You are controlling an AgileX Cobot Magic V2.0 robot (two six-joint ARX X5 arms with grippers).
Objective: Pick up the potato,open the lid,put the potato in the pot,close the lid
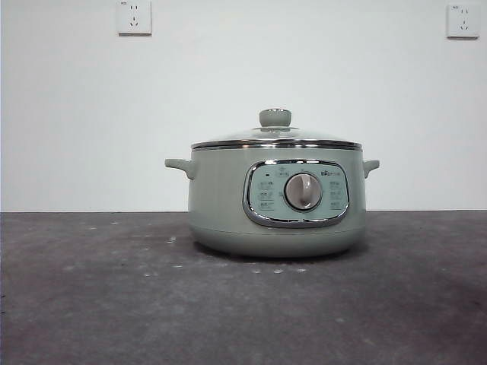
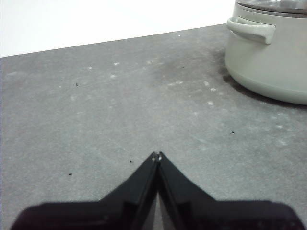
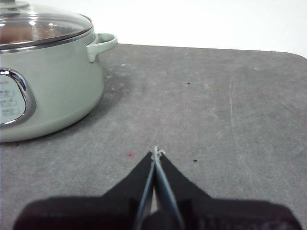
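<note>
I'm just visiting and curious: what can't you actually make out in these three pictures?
- Potato: not on the table in any view; a brownish blur under the lid in the right wrist view could be it.
- Pot: panel print too small in the front view; cut off by the edge in both wrist views.
- Left gripper and right gripper: outside the front view.
</note>
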